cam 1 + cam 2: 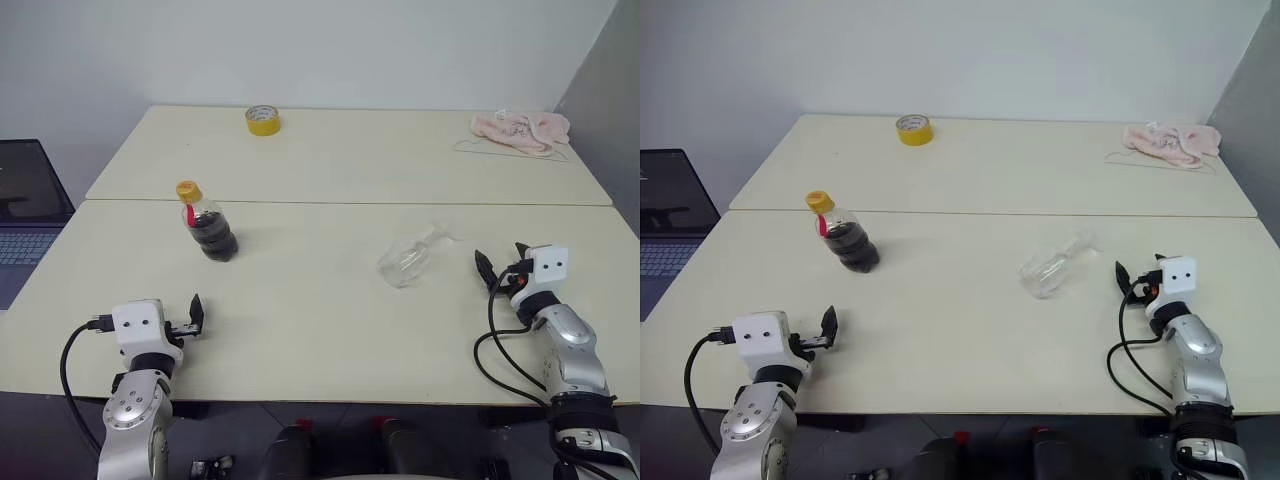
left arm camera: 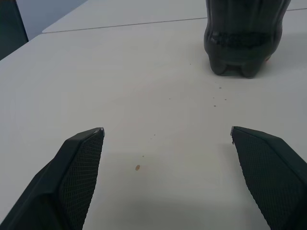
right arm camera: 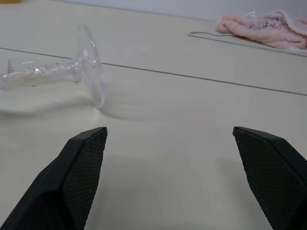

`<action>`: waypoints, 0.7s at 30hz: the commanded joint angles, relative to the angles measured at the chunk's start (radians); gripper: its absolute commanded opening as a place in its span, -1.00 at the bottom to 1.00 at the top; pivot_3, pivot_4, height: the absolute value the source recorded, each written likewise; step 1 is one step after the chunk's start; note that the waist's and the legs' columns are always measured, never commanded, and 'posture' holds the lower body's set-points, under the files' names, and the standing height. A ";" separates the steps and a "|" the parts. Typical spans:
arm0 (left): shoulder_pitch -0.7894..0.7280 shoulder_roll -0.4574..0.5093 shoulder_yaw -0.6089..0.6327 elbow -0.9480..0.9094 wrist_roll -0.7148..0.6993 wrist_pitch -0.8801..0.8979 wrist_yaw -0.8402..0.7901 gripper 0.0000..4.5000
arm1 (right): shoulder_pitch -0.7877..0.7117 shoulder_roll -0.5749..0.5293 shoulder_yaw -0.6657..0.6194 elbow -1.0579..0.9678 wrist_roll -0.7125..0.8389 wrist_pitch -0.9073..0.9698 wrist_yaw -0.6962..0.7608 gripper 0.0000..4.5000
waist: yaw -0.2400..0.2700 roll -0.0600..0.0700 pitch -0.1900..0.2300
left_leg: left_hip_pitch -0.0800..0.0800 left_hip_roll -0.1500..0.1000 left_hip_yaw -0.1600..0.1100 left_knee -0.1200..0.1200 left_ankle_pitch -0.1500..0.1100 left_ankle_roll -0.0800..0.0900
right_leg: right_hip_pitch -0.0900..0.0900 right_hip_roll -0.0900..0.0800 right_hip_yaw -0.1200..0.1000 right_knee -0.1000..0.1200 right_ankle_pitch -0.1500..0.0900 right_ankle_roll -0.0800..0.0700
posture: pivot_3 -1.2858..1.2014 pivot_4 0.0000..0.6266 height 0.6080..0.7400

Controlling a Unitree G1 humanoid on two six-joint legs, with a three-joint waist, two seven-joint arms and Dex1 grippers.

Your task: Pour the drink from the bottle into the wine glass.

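Both grippers sit low over the near table, in from its edge: the left gripper (image 2: 167,139) and the right gripper (image 3: 170,136) each have their black fingers spread wide with nothing between them. Ahead of the left gripper the bottle (image 1: 207,226) stands upright on the near table, yellow cap on top, leaning slightly in the head view, with the dark drink (image 1: 216,239) filling its lower part. On the right half of the table the wine glass (image 1: 408,259) lies on its side, well apart from the bottle and just to the left of the right gripper; its long axis runs diagonally, bowl toward the robot and left, foot toward the far right. From the right wrist the round foot of the glass stands on edge and the stem runs away from it. Left wrist view brings out small brown specks on the tabletop near the bottle's base. Far behind lie a yellow tape roll (image 1: 262,120) and a pink cloth (image 1: 522,131); a laptop (image 1: 25,215) sits off the left edge.
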 commanded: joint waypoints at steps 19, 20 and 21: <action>0.027 0.010 0.021 -0.031 0.013 -0.082 -0.002 0.99 | 0.015 -0.008 -0.012 -0.064 0.011 0.013 0.001 1.00 | 0.000 0.000 0.000 | 0.000 0.000 0.001 0.000 0.000 0.000 | 0.000 0.000 0.001 0.000 0.000 0.000 | 0.03 -0.52 1.00; 0.031 0.012 0.020 -0.038 0.015 -0.099 -0.007 0.99 | 0.023 -0.011 -0.006 -0.077 0.011 0.011 0.013 1.00 | 0.000 0.000 0.000 | 0.000 0.000 0.001 0.000 0.000 0.000 | 0.000 0.000 0.001 0.000 0.000 0.000 | 0.03 -0.52 1.00; 0.033 0.009 0.020 -0.047 0.012 -0.117 -0.007 0.99 | 0.035 -0.013 0.000 -0.096 0.013 0.011 0.028 1.00 | 0.000 0.000 0.000 | 0.000 0.000 0.001 0.000 0.000 0.000 | 0.000 0.000 0.001 0.000 0.000 0.000 | 0.03 -0.52 1.00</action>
